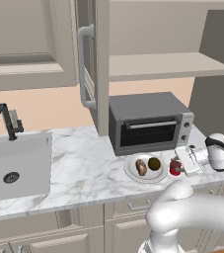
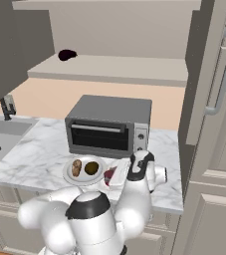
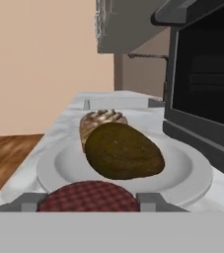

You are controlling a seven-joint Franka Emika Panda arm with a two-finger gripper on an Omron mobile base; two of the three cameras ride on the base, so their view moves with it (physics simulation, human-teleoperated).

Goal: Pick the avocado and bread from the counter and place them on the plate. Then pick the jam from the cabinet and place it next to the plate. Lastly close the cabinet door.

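The white plate (image 1: 130,171) lies on the marble counter (image 1: 84,158) in front of the toaster oven. On it rest the brown bread (image 1: 141,167) and, to its right, the dark green avocado (image 1: 154,163). Just right of the plate's rim is the red jam (image 1: 175,167), with my gripper (image 1: 178,168) shut on it from the right, down at counter level. In the hand view the jam lid (image 3: 89,196) sits between my fingertips, with the avocado (image 3: 123,150) and bread (image 3: 101,121) beyond. The cabinet door (image 1: 97,64) stands open, edge-on, above the counter.
The grey toaster oven (image 1: 148,123) stands right behind the plate. A sink (image 1: 15,165) with a dark faucet (image 1: 5,121) is at the left. The cabinet shelf (image 1: 168,66) holds a small dark object (image 2: 67,55). Tall beige cabinets (image 2: 219,149) close off the counter's right end.
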